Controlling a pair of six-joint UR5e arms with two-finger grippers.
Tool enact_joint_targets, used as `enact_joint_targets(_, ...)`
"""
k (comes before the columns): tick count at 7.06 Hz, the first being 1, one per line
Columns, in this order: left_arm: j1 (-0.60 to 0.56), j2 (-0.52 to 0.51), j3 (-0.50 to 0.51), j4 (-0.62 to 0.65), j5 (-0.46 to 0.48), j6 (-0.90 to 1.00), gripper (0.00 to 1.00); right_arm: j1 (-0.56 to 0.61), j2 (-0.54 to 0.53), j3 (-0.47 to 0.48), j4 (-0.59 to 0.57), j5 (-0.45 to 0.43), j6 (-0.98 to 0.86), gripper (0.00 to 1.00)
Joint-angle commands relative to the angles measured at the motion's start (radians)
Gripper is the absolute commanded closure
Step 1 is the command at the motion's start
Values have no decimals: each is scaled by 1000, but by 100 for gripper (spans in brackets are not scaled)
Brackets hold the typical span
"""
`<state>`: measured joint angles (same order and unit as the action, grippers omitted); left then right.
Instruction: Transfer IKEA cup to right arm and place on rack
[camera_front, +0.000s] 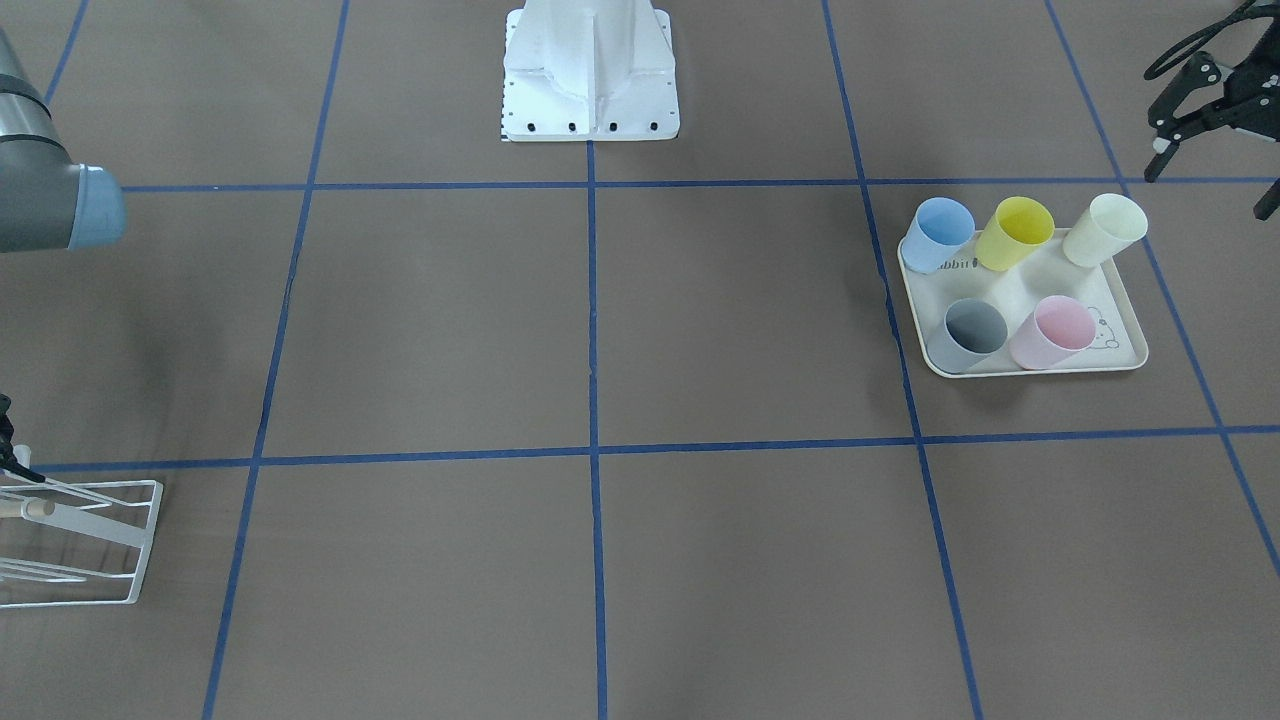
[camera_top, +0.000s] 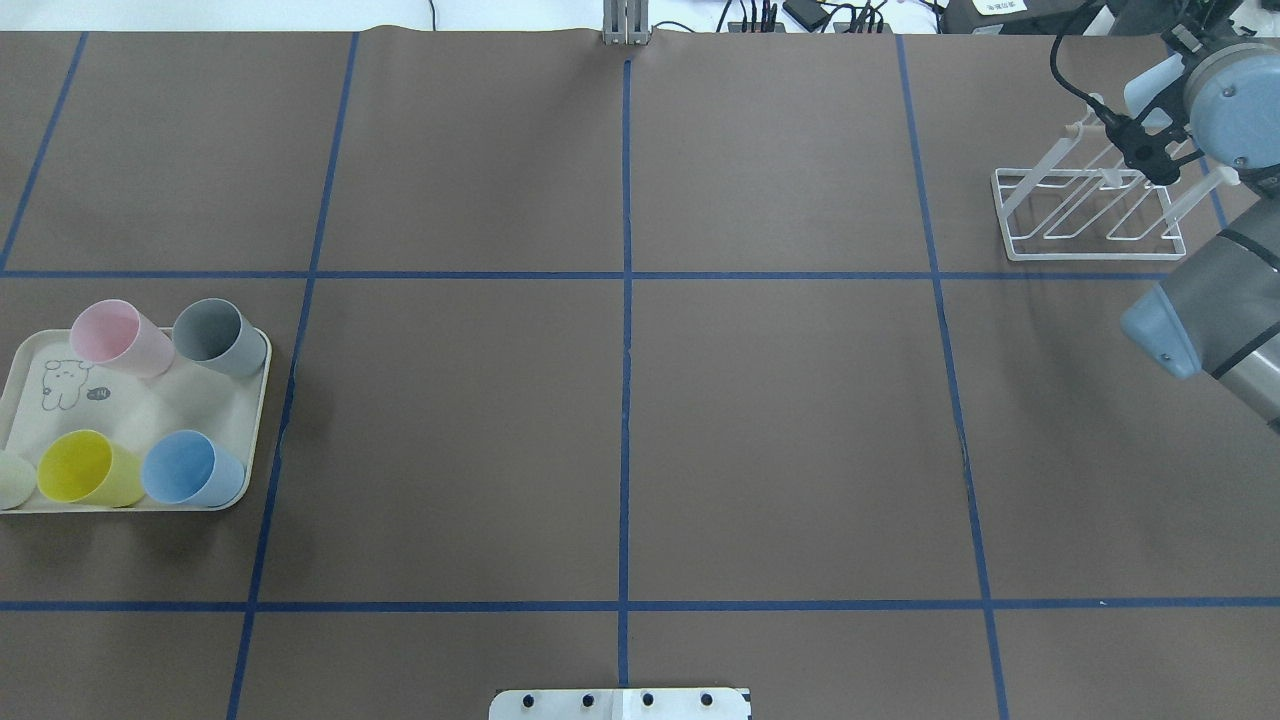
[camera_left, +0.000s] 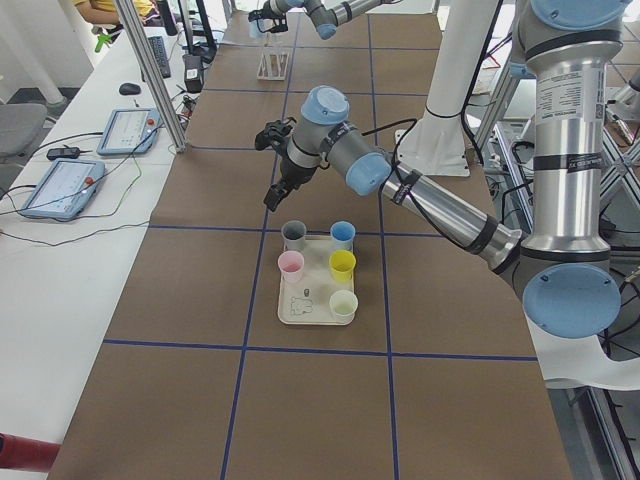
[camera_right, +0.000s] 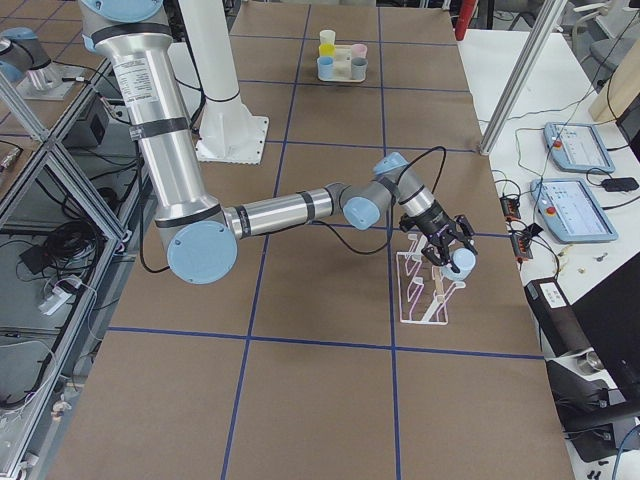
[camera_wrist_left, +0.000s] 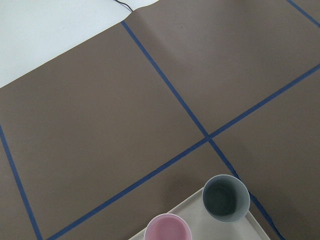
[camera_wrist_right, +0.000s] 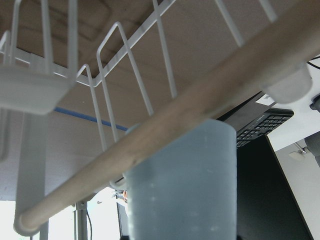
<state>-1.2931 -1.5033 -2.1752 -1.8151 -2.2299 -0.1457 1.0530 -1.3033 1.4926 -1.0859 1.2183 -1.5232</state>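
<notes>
A pale blue cup (camera_wrist_right: 180, 190) is held in the closed right gripper (camera_right: 452, 252), just beside the rack (camera_front: 100, 527) dowel (camera_wrist_right: 165, 131); the left gripper (camera_front: 1207, 190) is spread, nothing held.

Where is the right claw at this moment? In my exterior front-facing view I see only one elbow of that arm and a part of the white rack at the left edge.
Observer: The right claw is at the rack, by its top.
Operator: Does it hold something?
Observer: Yes, a pale blue cup sits in it.
Operator: Is the cup hung on a prong?
Observer: I cannot tell. In the right wrist view the wooden dowel crosses in front of the cup.
</notes>
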Motion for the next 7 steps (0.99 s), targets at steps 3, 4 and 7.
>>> enact_joint_targets(3, 0, 0, 2, 0, 1, 0, 0, -16, -1, 1, 3, -25, 3, 47)
enact_joint_targets(4, 0, 0, 2, 0, 1, 0, 0, -19, -1, 1, 3, -25, 8, 41)
enact_joint_targets(7, 0, 0, 5, 0, 1, 2, 0, -22, -1, 1, 4, -25, 20, 30)
